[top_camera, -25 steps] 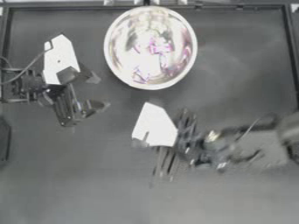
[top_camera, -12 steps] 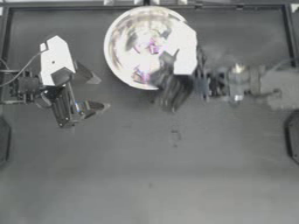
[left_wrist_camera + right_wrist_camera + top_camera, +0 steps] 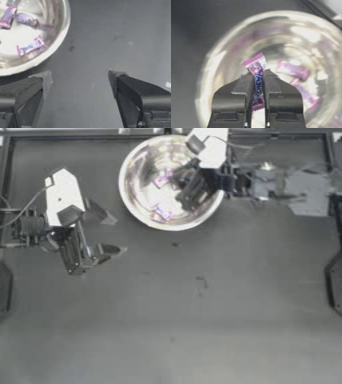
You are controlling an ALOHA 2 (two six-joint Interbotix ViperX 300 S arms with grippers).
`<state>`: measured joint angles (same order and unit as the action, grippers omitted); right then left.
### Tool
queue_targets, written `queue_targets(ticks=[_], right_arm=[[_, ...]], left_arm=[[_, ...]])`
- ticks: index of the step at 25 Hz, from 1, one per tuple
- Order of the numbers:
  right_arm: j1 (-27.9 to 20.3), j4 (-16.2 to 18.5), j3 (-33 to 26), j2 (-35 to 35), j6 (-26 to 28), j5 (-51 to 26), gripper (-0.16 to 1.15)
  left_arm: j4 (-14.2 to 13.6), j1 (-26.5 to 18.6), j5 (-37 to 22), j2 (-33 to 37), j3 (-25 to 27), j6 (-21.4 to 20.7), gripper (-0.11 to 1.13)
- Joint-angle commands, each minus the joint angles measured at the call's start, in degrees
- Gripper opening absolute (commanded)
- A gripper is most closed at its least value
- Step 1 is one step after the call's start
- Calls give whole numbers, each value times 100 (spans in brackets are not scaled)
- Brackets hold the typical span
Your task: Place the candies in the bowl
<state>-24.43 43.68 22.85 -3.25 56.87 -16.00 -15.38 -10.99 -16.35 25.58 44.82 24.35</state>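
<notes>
Over bowl (image 3: 214, 65), hand (image 3: 256, 77) half-hides candy (image 3: 256, 75).

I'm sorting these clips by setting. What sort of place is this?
Most likely a robot lab tabletop: a bare dark table bounded by a frame, with two arms. The right gripper holds a candy over a shiny bowl; the left gripper waits open beside it. Nothing homely shows.

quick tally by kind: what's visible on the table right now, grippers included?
Candies: at least 4; 1 held by the right gripper as candy over the bowl, 3 more candies seen lying in the bowl; reflections make further ones unclear
Bowl: 1
Grippers: 2; left gripper open beside the bowl
Total: 7 at least
</notes>
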Motion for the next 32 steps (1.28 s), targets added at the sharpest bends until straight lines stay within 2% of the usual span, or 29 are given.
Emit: queue_targets(ticks=[1,7,9,11,14,16,20,26,32], right_arm=[[-185,185,-325,-158,-9,26,41],[-246,158,-536,-554,-9,35,44],[-264,185,-562,-668,-18,44,50],[-264,193,-571,-721,-18,88,64],[-281,149,-571,-738,-18,281,94],[-290,123,-589,-721,-9,334,107],[-281,123,-580,-633,-9,325,98],[-167,123,-422,-308,-9,343,98],[158,132,-35,229,-9,360,98]], left_arm=[[18,0,62,149,-53,9,98],[35,0,62,149,-26,9,98],[35,0,62,149,-18,9,98],[44,0,62,149,-18,9,98],[53,0,62,149,-18,9,98],[53,0,62,141,-9,9,98],[53,0,70,149,0,9,98],[62,0,237,149,44,0,98],[53,0,369,193,35,-18,98]])
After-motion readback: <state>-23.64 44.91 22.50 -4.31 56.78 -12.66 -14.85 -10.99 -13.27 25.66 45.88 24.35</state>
